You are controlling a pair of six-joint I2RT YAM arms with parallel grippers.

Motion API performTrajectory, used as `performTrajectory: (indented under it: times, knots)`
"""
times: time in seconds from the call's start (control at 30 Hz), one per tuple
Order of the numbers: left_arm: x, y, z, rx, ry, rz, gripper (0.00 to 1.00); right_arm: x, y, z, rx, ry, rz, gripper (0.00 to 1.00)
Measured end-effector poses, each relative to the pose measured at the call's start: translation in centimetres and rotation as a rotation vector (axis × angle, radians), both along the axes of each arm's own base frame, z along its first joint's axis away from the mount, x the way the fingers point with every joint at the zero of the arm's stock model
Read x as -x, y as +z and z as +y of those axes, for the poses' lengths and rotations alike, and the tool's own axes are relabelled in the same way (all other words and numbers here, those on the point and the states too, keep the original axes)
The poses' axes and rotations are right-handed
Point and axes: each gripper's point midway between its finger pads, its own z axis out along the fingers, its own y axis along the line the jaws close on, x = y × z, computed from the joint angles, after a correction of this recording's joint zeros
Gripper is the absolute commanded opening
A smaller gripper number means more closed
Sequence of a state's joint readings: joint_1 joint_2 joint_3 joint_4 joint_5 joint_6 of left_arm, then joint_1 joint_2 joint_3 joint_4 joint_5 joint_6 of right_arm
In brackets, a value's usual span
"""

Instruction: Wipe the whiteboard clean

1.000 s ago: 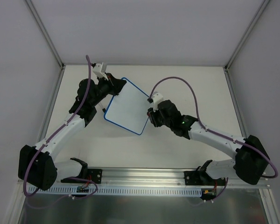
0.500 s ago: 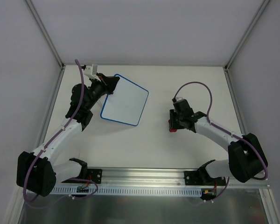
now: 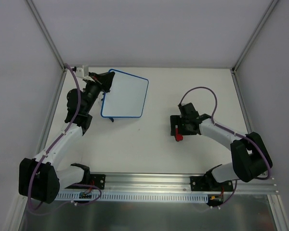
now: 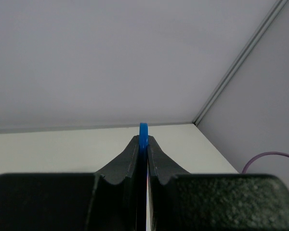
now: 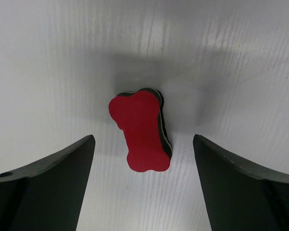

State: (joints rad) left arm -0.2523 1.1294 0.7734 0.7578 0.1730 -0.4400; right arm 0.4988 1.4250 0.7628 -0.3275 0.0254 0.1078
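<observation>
Whiteboard: at the far left part of the table, its edge held in the left gripper; details on the last lines.
Rail (image 3: 149, 180): a metal bar along the near edge, with both arm bases bolted on it.
Table (image 3: 149, 154): white surface, with the right arm low over its right half.
Right gripper (image 3: 177, 132): wide open, with nothing in it. In the wrist view the two dark fingers (image 5: 53, 168) stand one on each side of the eraser and do not touch it.
Eraser (image 3: 178, 137): small, red, shaped like a bone, with a dark layer under the red one. It lies flat on the table between the right fingers (image 5: 140, 130) - apart from both.
Cable (image 3: 197, 91): a purple loop above the right wrist.
Left arm: it reaches from the near left corner up along the left side to the far left.
Left gripper (image 3: 106, 81): closed tight on the whiteboard, at its left edge near the far corner. In the wrist view the jaws (image 4: 143, 142) are pressed together with only the thin blue rim (image 4: 143, 131) coming out between the tips.
Whiteboard (image 3: 125, 96): white face with nothing written that I can see, blue rim, rounded corners. The small black end of a marker shows at its near edge. It is well apart from the eraser. I cannot tell whether it rests on the table or is lifted a little.
Far wall: plain grey, just behind the board.
</observation>
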Motion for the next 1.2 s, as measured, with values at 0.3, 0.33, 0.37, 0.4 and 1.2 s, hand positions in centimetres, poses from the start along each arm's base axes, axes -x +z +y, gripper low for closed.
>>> performTrajectory:
  times: [0.3, 0.33, 0.37, 0.4, 1.2]
  knots:
    - [-3.1, 0.5, 2.5, 0.053, 0.076, -0.041, 0.00, -0.3, 3.2, 0.0, -0.023, 0.058, -0.098, 0.95]
    - [-3.5, 0.3, 2.5, 0.057, 0.079, -0.037, 0.00, -0.3, 3.6, 0.0, -0.026, 0.062, -0.109, 0.95]
    - [-3.9, 0.1, 2.6, 0.058, 0.082, -0.033, 0.00, -0.4, 3.9, 0.0, -0.027, 0.068, -0.119, 0.95]
    - [-4.4, -0.2, 2.7, 0.059, 0.086, -0.031, 0.00, -0.4, 4.4, -0.1, -0.027, 0.077, -0.133, 0.96]
    - [-10.4, -2.2, 6.1, 0.113, 0.098, -0.054, 0.00, 0.0, 6.5, 0.5, -0.047, 0.203, -0.182, 0.96]
